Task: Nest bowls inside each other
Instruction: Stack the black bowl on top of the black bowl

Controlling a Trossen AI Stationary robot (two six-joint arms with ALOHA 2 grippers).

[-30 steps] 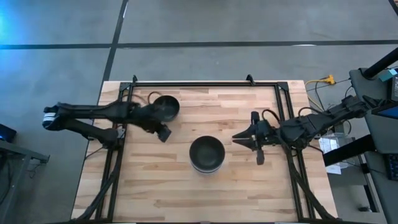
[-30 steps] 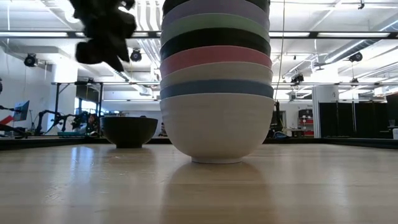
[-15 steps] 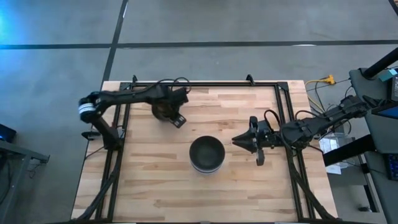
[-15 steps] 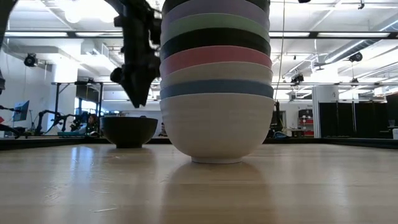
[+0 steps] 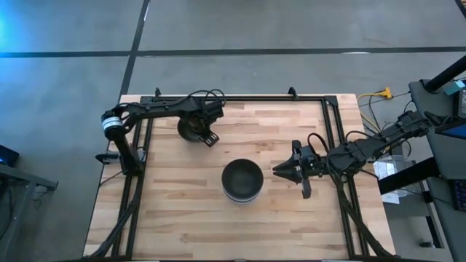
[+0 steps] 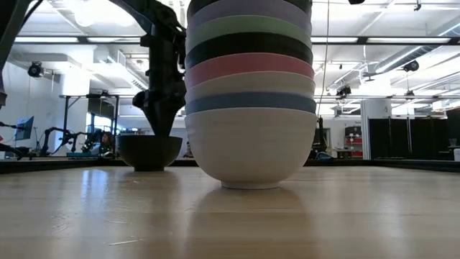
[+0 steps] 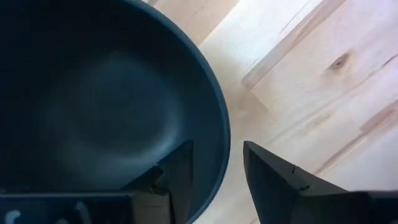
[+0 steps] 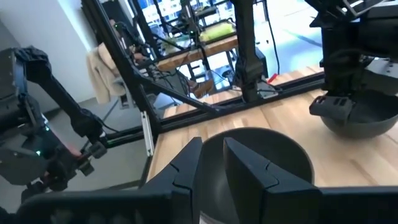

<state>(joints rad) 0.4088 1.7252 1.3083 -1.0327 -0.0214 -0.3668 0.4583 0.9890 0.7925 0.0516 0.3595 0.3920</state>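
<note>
A stack of several nested bowls stands on its white bottom bowl at the table's middle; in the low view it shows white, blue, white, pink, black, green, lavender and a black top. A lone black bowl rests on its base at the far left and also shows in the low view. My left gripper is open and points down at this bowl's rim. My right gripper hangs open and empty just right of the stack, its fingers aimed at the top bowl. My left gripper comes from above, pointing down, astride the lone black bowl's rim on its side toward the stack. One finger is inside the bowl and one outside. I cannot tell whether either finger touches the wall. The bowl sits upright on the table.
A black metal frame runs along the table's far edge and down both sides. Bare wood lies in front of the stack. Cables and gear sit beyond the right edge.
My left gripper has swung from the near side of the lone black bowl toward the far edge and over the bowl. It has then come down until its fingers stand astride the rim. The bowl has stayed in place. My right gripper has drifted slightly toward the near edge.
</note>
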